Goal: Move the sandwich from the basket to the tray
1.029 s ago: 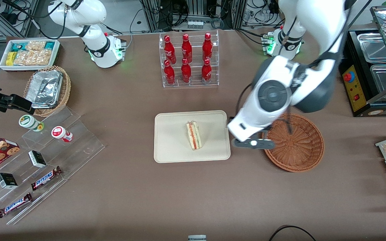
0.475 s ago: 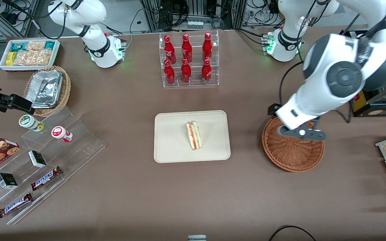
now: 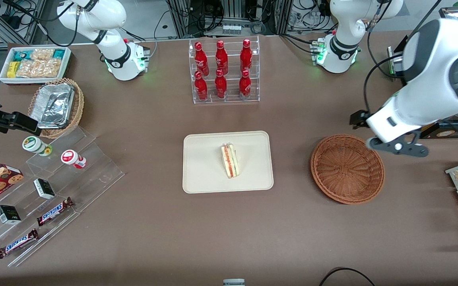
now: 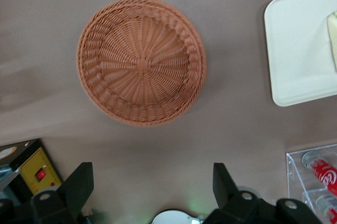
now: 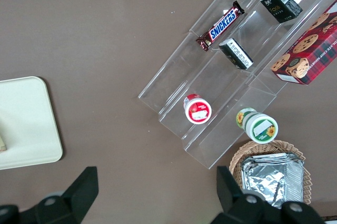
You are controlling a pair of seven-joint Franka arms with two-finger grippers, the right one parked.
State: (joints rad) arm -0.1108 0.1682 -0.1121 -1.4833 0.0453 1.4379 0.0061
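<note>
- Sandwich (image 3: 229, 160) lies on the tray (image 3: 201, 174), well away from the gripper (image 4: 152, 184) toward the parked arm's end.
- Working arm is raised and bent, wrist angled down; the gripper hangs above the table just beside the basket (image 3: 347, 169), fingers (image 4: 79, 187) spread wide and holding nothing.
- Basket sits between gripper and tray (its bowl is bare wicker).
- A rack of red bottles (image 3: 224, 70) stands farther from the front camera than the tray.
</note>
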